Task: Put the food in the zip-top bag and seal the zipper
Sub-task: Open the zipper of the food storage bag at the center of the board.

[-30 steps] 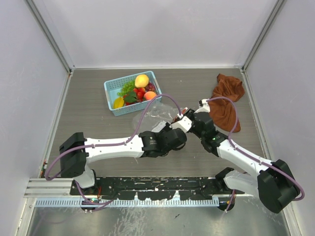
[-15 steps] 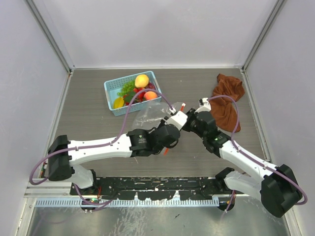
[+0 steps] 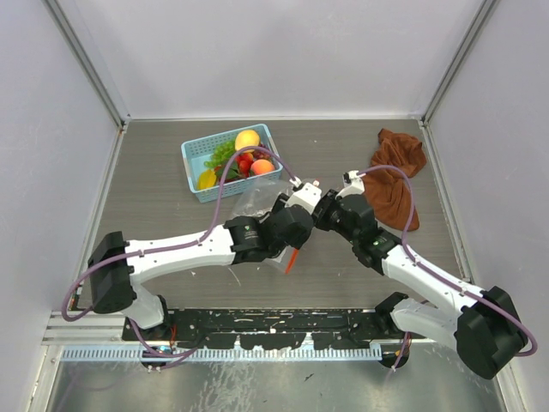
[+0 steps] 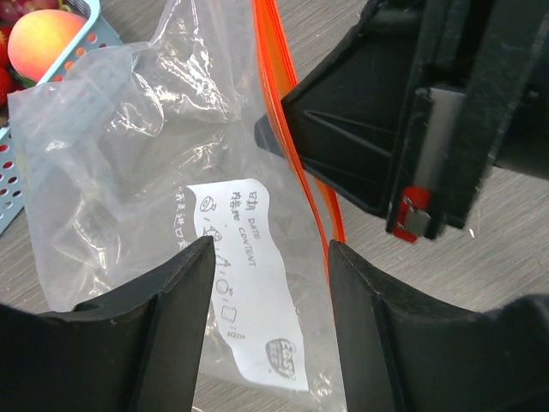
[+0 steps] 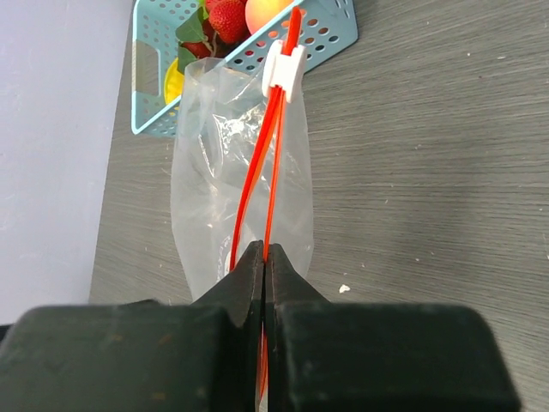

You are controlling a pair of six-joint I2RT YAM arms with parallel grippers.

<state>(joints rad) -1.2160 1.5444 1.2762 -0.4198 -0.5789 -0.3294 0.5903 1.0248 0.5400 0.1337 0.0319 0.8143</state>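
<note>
The clear zip-top bag (image 5: 240, 172) hangs above the table in front of the basket, its white label (image 4: 249, 283) facing my left wrist camera. My right gripper (image 5: 266, 251) is shut on one strand of the red-orange zipper (image 5: 276, 146), whose mouth gapes below a white slider (image 5: 285, 69). My left gripper (image 4: 268, 257) stands open around the label side of the bag without pinching it, and the zipper (image 4: 292, 154) runs just beside its right finger. The food (image 3: 240, 154) lies in the light-blue basket (image 3: 199, 190): peaches, strawberries, green grapes and a yellow piece.
A rust-brown cloth (image 3: 396, 172) is crumpled at the back right. The two wrists meet closely over the table's middle (image 3: 313, 210), with purple cables looping above them. Grey walls close in the left, right and back sides.
My left gripper has opened and let go of the bag, and its arm has shifted slightly back. My right gripper has shut on the zipper strip and holds the bag up.
</note>
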